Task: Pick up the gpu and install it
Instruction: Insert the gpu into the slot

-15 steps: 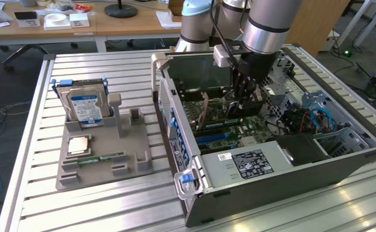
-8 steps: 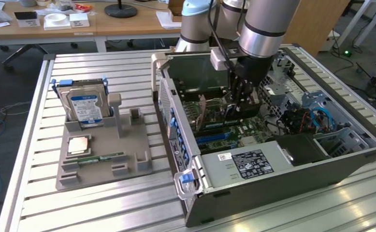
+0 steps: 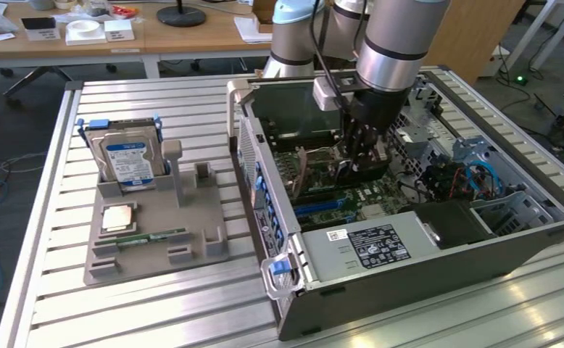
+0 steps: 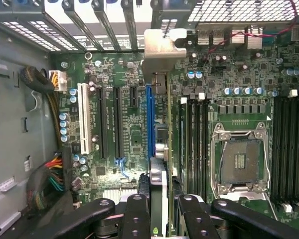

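Claw [image 4: 159,199] clamped on the gpu [image 4: 162,84], held edge-on, long axis running along the blue slot [image 4: 149,119] just beneath it.

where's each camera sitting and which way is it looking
Exterior view: off the arm, above the slatted table, looking down into the open computer case; the arm and gripper reach inside.
Wrist view: on the wrist, facing along the black fingers at the motherboard, with the gpu edge-on between them.
Shared: the gripper and the motherboard inside the case.
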Action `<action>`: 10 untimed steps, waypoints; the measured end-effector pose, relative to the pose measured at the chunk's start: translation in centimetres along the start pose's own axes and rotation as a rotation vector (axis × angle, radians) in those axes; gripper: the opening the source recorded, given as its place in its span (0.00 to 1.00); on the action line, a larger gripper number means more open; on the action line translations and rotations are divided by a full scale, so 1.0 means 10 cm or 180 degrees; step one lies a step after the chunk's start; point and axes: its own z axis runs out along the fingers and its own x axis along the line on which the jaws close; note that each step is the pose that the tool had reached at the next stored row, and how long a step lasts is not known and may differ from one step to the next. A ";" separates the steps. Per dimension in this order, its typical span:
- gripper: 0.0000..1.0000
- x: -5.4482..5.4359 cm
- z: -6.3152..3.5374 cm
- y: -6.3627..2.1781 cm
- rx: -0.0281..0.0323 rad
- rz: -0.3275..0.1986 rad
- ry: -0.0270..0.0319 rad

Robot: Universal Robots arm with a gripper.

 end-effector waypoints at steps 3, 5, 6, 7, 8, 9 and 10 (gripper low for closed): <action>0.27 0.01 0.007 0.027 0.0001 0.0000 0.0000; 0.27 0.02 0.010 0.044 0.0002 0.0000 0.0000; 0.27 0.02 0.013 0.052 0.0002 0.0000 -0.0001; 0.27 0.02 0.015 0.061 0.0002 0.0000 -0.0001; 0.27 0.03 0.015 0.073 0.0002 0.0000 0.0000; 0.27 0.03 0.016 0.087 0.0003 -0.0001 0.0000; 0.27 0.03 0.018 0.101 0.0003 -0.0001 0.0000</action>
